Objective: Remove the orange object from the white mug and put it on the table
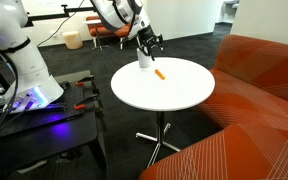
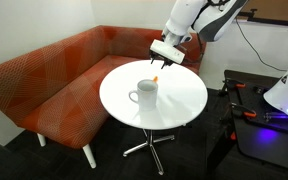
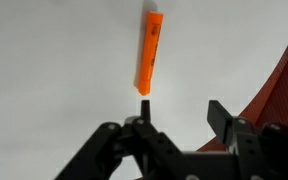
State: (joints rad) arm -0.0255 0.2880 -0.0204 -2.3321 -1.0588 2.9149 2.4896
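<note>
Black two-finger gripper (image 3: 181, 115) hung spread apart, gripping nothing. Just ahead of its fingertips, thin bright-orange stick (image 3: 150, 52) lay flat on round white table (image 3: 44, 80), outside small white mug (image 1: 144, 60) nearby. Placing looked done; next move: lift clear without nudging the stick.

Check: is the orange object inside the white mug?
No, in an exterior view the orange object lies flat on the table beside the white mug.
</note>
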